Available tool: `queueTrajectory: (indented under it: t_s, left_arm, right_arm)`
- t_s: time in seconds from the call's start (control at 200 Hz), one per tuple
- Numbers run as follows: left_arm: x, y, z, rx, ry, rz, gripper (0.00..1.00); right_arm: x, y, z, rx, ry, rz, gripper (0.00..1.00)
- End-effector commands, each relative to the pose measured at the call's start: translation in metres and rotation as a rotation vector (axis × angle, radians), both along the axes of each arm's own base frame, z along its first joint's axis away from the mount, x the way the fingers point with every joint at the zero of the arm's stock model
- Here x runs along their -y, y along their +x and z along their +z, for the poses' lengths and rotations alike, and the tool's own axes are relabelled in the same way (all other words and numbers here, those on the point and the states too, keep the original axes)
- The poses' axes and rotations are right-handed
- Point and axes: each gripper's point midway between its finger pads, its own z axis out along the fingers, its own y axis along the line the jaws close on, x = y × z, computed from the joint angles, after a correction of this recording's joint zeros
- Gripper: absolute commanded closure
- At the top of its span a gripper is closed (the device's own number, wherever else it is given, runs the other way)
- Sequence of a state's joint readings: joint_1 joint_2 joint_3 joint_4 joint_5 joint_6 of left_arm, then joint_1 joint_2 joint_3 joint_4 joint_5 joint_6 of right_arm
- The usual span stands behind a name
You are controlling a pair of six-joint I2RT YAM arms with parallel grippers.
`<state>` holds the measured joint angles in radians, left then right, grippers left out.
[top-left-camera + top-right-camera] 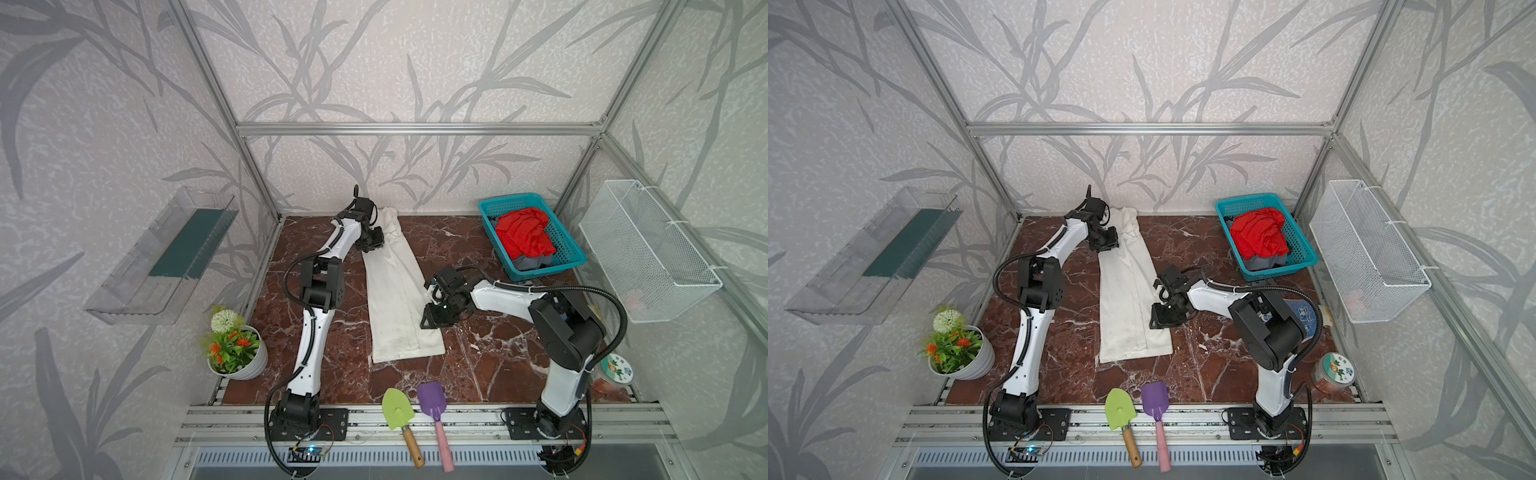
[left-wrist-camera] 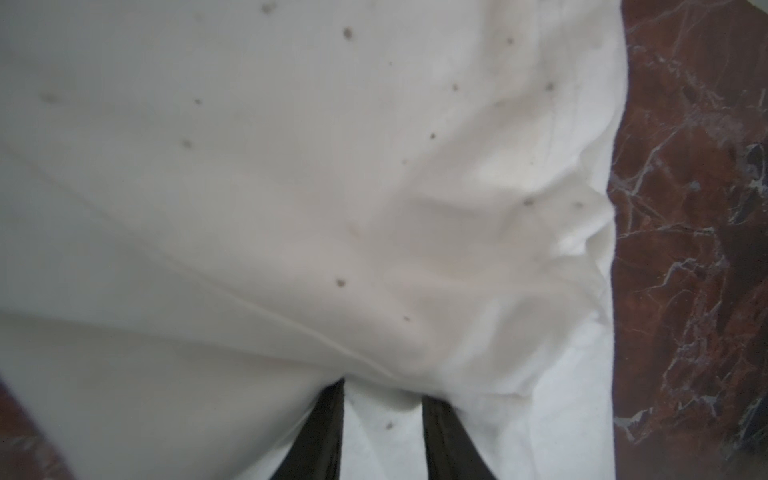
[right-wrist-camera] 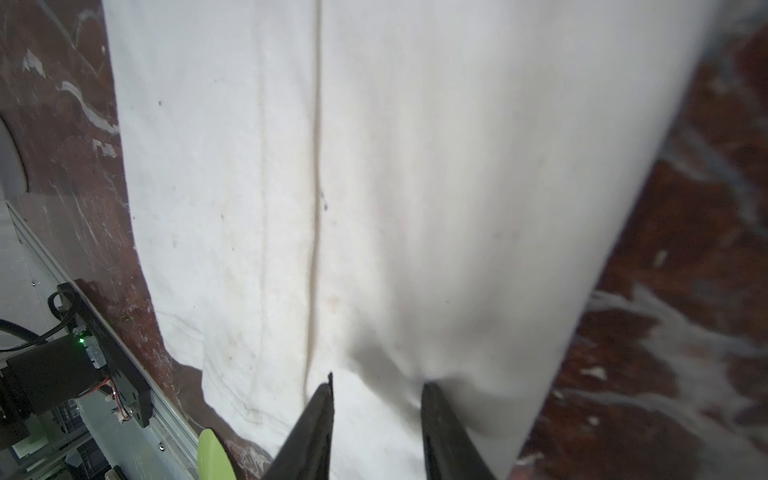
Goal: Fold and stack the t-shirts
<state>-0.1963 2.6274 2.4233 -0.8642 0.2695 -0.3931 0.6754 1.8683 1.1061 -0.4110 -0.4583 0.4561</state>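
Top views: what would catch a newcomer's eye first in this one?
The cream shirt stands out first, folded into a long strip down the middle of the marble table. The left gripper sits part open at its far left edge and the right gripper, also part open, at its right edge nearer the front. Next comes the red shirt, heaped in the teal basket at the far right.

Lab robot cell: aluminium frame [image 1: 417, 129] around wallpapered panels [image 1: 374, 62].

No writing can be read anywhere; the print on the jar lid [image 1: 1338, 371] is too small.
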Motion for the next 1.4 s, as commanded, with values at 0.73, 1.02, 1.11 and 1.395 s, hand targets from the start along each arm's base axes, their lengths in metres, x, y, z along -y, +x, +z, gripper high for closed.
queueTrajectory:
  t_s: [0.73,1.02,1.11,1.395]
  left_arm:
    - [-0.031,-0.058,0.024,-0.041,0.133,0.047,0.65]
    - [-0.026,-0.167,0.057,-0.026,0.072,0.063,0.64]
    - [-0.028,-0.230,0.045,-0.063,0.038,0.092,0.64]
    - [-0.009,-0.375,0.018,-0.216,-0.087,0.086,0.59]
  right_arm:
    - [0.033,-0.016,0.005,-0.018,-0.160,-0.036,0.62]
    - [0.074,-0.040,0.039,0.075,-0.155,-0.133,0.46]
    - [0.084,-0.053,0.032,0.051,-0.145,-0.145,0.41]
    - [0.078,-0.068,0.012,-0.001,-0.079,-0.121,0.37]
